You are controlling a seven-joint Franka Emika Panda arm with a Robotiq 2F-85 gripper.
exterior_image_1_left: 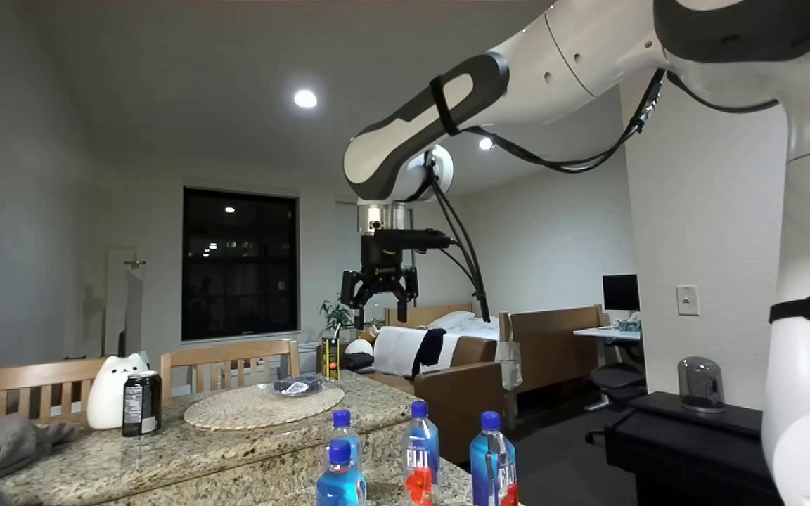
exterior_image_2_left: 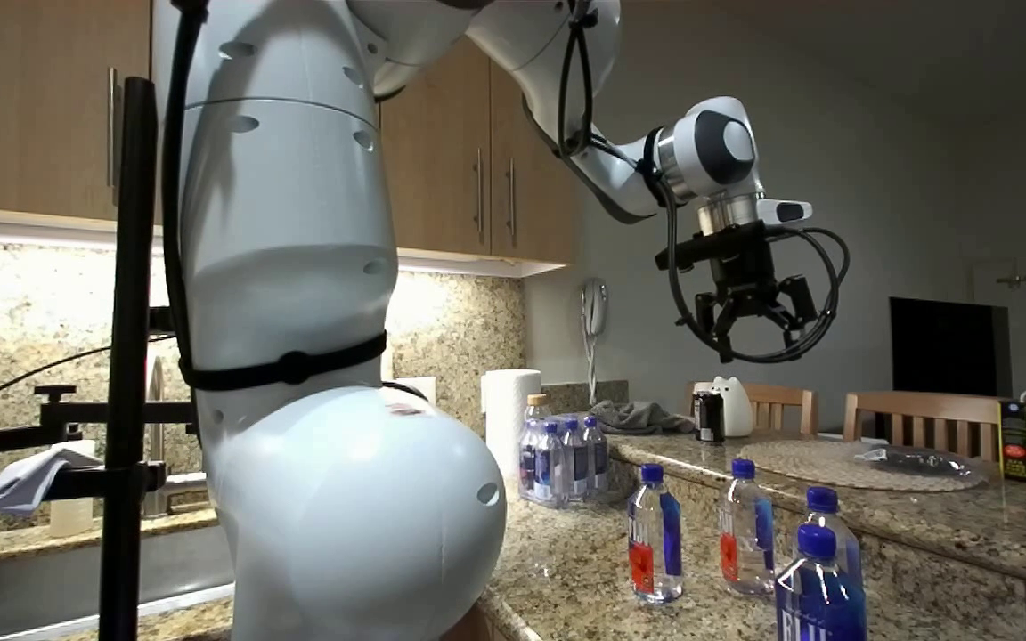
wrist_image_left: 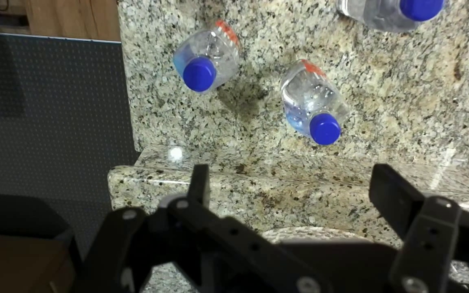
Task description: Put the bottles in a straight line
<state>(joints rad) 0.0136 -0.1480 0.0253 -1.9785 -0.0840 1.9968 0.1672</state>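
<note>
Condition of my gripper (exterior_image_1_left: 380,313): jaws parted wide, nothing between them, pointing down, well clear above the raised counter (wrist_image_left: 283,203). Position of the work: four loose bottles (exterior_image_1_left: 419,457) stand upright below me and off to one side, on the lower counter (wrist_image_left: 413,89). I find a loose cluster, roughly two by two, with no straight line made. The wrist view takes in three: the closest bottle (wrist_image_left: 314,99), a little beyond the gap between my jaws; the edge bottle (wrist_image_left: 212,57), further out, toward the counter's free end; and the far bottle (wrist_image_left: 383,16), cut off by the frame.

Step in hand, as I judge it: picking one bottle and lining up on it. I should travel across at this height and descend only once its blue cap (wrist_image_left: 325,128) sits midway between my jaws. They spread along the run of the raised counter's face; I should hold to that bearing, so neither side must squeeze in between bottle and stone. Best hold: the body below the cap, square and light, since thin plastic may buckle. Chief hazard: brushing a neighbour and toppling it. The edge bottle calls for the slowest handling. Release only with the base flat.
</note>
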